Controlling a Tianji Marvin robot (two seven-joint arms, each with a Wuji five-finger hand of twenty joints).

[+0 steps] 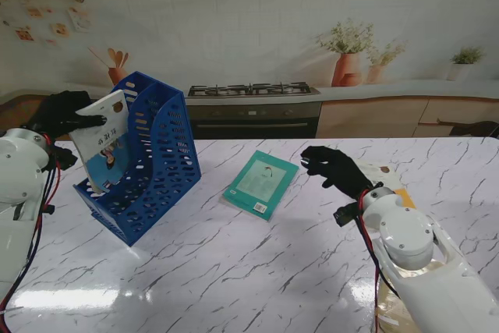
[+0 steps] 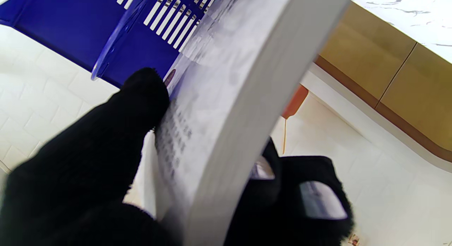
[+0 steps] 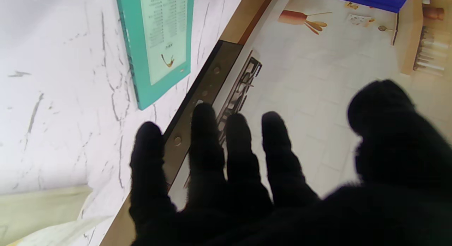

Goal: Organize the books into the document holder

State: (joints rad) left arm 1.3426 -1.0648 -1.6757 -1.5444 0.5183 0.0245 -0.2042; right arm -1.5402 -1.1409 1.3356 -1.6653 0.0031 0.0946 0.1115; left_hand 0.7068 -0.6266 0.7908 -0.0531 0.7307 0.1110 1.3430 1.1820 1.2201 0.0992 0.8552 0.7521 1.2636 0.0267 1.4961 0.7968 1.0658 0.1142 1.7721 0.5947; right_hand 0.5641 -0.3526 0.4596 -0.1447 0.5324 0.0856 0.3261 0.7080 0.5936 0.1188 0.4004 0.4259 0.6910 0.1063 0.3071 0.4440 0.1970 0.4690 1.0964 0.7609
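My left robot hand [image 1: 66, 115] gripped the white illustrated paperback [image 1: 104, 142], tilted at the blue slotted plastic document holder [image 1: 152, 154] near the worktop's left edge. Step: insertion. Next, I judged: lower it into a compartment. Right robot hand [image 1: 331, 168] hovered open, empty, beside the teal book [image 1: 261, 183] lying mid-worktop.

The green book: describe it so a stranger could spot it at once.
Start at the white marble table and find the blue document holder on its left side. Just to the right of it, the green book lies flat on the table. Unlike the white book held up in the left hand, nothing touches it.
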